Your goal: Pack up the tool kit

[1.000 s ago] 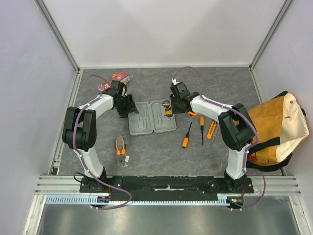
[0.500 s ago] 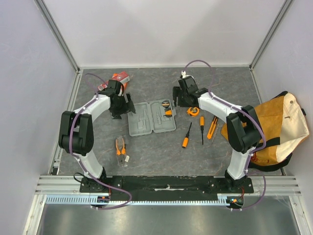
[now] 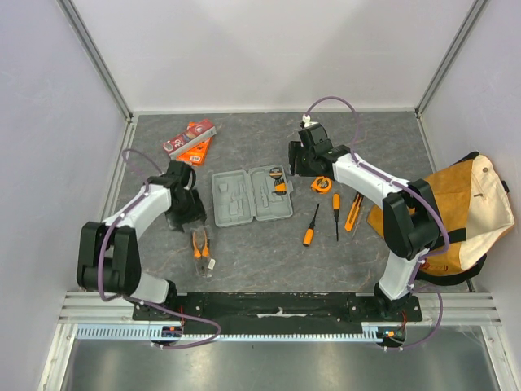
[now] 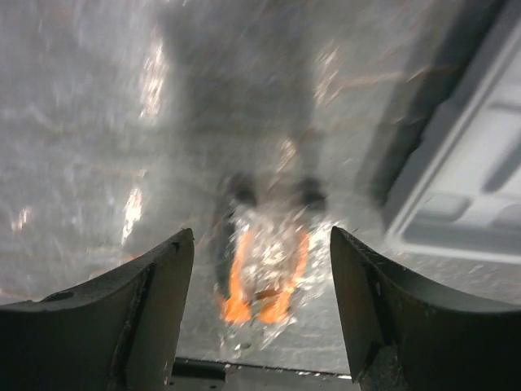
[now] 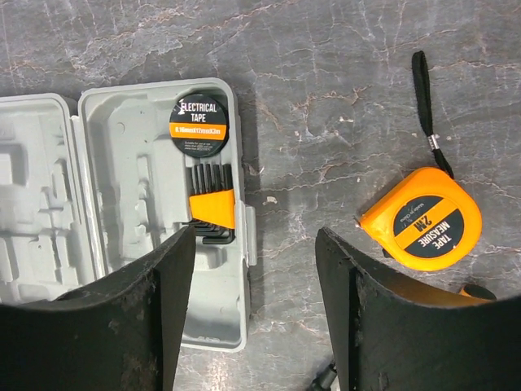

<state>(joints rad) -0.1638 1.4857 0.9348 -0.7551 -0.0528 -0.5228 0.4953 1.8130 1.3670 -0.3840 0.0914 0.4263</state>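
The grey tool kit case [image 3: 252,195] lies open and flat. Its right half [image 5: 122,204] holds a roll of electrical tape [image 5: 199,119] and an orange hex key set [image 5: 212,208]. My right gripper [image 5: 256,235] hovers open over the case's right edge, beside the orange tape measure [image 5: 422,218], with nothing between its fingers. My left gripper [image 4: 260,236] is open above the orange-handled pliers [image 4: 264,273], which look blurred. From above, the left gripper [image 3: 183,210] is left of the case, just beyond the pliers [image 3: 200,244].
Two screwdrivers [image 3: 311,226] [image 3: 335,213] and an orange utility knife [image 3: 353,213] lie right of the case. Red-orange packets [image 3: 189,137] sit at the back left. A tan canvas bag [image 3: 456,216] fills the right edge. Grey walls enclose the table.
My left arm swung from the case's left edge toward the near left, over the pliers. My right gripper opened and drew back from the case's right half.
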